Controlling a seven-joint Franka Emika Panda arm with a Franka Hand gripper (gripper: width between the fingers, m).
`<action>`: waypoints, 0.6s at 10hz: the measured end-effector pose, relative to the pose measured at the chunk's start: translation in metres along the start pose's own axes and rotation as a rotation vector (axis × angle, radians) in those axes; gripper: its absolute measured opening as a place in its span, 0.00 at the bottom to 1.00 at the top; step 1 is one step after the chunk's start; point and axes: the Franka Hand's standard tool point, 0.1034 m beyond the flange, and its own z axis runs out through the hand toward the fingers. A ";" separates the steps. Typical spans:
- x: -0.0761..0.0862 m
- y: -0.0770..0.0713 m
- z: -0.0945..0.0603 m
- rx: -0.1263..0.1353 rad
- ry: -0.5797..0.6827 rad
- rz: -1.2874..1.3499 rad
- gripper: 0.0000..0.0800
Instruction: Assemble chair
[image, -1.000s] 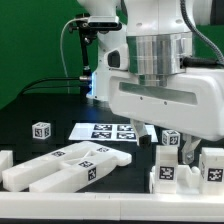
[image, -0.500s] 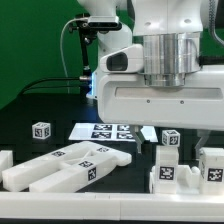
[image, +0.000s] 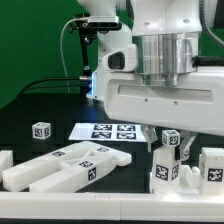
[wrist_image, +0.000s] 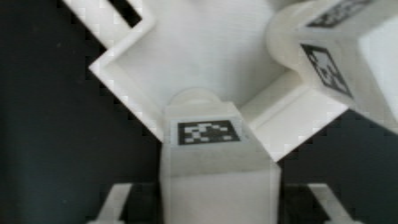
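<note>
Matte white chair parts with square tags lie on the dark table. Two long bars (image: 68, 166) lie side by side at the exterior view's lower left. A small tagged cube (image: 41, 130) stands behind them. A cluster of upright pegged pieces (image: 168, 166) stands at the lower right. My gripper (image: 161, 140) hangs right over that cluster, both fingers visible below the hand. In the wrist view my gripper (wrist_image: 221, 205) is closed on a tagged upright piece (wrist_image: 214, 135), holding it between both fingers (wrist_image: 119, 200). Another tagged piece (wrist_image: 331, 50) stands close beside it.
The marker board (image: 104, 131) lies flat behind the bars. A white block (image: 5, 161) sits at the left edge. Another white tagged piece (image: 213, 166) stands at the far right. The large robot hand fills the upper right of the exterior view.
The hand has shifted a little to the exterior view's right over the right-hand cluster. The upright piece in my gripper has turned.
</note>
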 end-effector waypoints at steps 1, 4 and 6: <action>0.002 0.000 -0.001 0.004 0.000 0.206 0.35; -0.004 -0.004 0.002 0.046 -0.017 0.728 0.35; -0.003 -0.004 0.002 0.047 -0.015 0.786 0.36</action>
